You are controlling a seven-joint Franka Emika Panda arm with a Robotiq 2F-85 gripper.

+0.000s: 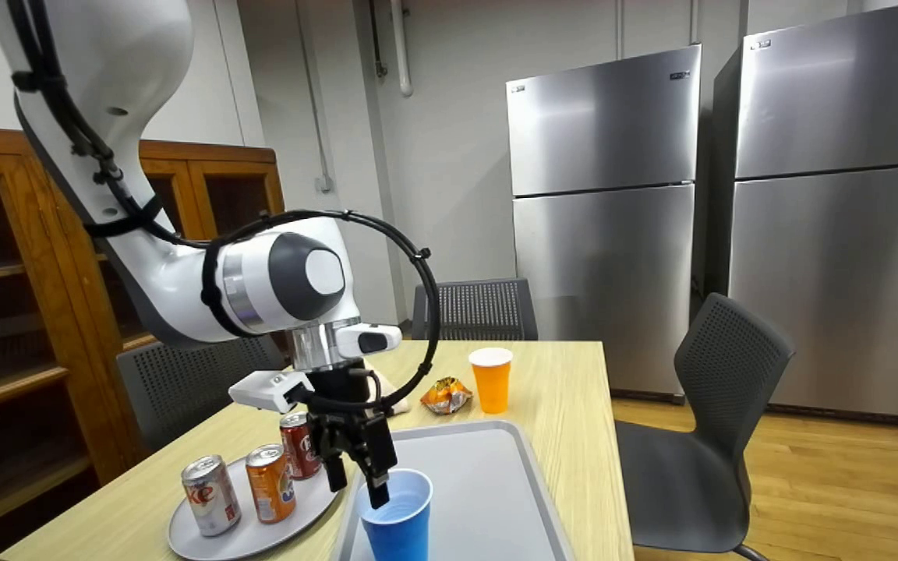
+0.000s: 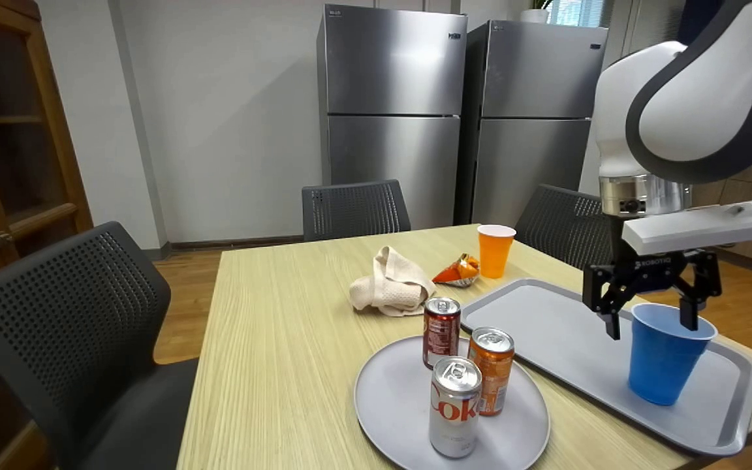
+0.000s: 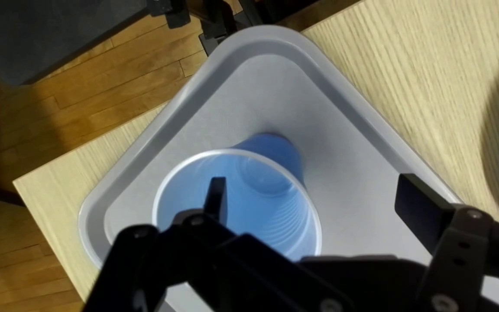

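One blue cup [image 2: 662, 365] is standing upright on the gray tray [image 2: 546, 323] on the table [image 2: 284, 339], while the end effector [image 2: 651, 325] is hovering at its rim, spread wide and gripping nothing, one finger [image 3: 217, 197] hanging at the cup's mouth, and three cans [image 2: 495, 375] are standing on a round plate [image 2: 389, 391] nearby.

My hand [image 2: 651, 322] bears "ROBOTIQ"; on the silver can [image 2: 454, 424] I can read "Cok".

The blue cup [image 2: 660, 372] looks like smooth plastic. The tray [image 2: 559, 326] looks like dull plastic. The cans [image 2: 492, 372] are shiny metal, the cloth [image 2: 397, 287] looks bumpy, and the worktop [image 2: 284, 365] looks like smooth, stripy wood.
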